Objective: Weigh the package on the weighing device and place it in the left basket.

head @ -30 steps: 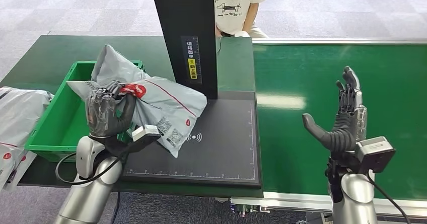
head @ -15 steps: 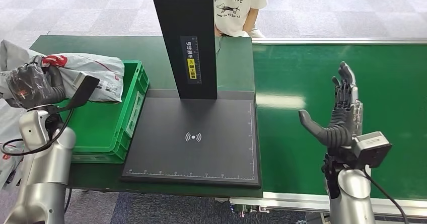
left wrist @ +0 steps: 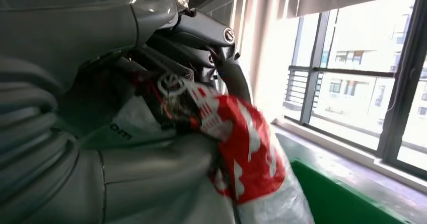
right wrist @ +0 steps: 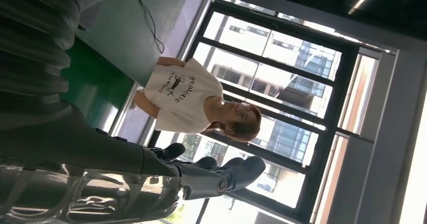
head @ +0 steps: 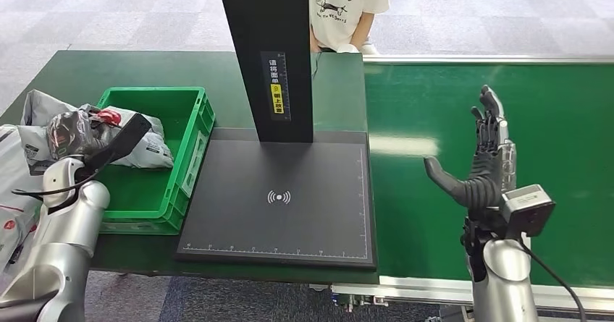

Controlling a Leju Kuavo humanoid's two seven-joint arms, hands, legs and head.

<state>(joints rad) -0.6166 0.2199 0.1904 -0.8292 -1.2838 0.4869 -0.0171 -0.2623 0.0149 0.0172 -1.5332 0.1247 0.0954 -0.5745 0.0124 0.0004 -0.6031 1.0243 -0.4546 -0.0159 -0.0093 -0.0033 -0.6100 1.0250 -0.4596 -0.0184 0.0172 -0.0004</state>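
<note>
My left hand (head: 70, 134) grips a grey package with a red logo (head: 137, 142) and holds it low over the green basket (head: 187, 148) at the table's left. In the left wrist view the dark fingers (left wrist: 201, 32) wrap the package's red-and-white printed part (left wrist: 236, 148). The black weighing device (head: 282, 199) lies bare in the middle, with its tall black post (head: 268, 54) behind. My right hand (head: 481, 166) is raised over the green conveyor belt (head: 565, 134), fingers spread and holding nothing; the right wrist view shows its dark fingers (right wrist: 216, 176) extended.
More grey packages (head: 14, 192) lie piled at the far left, beside the basket. A person in a white printed shirt (head: 344, 3) stands behind the table, past the post. The dark green table (head: 145, 65) stretches behind the basket.
My left arm has swung the package from above the scale leftward over the basket, then lowered it into the basket. The right hand has hardly moved.
</note>
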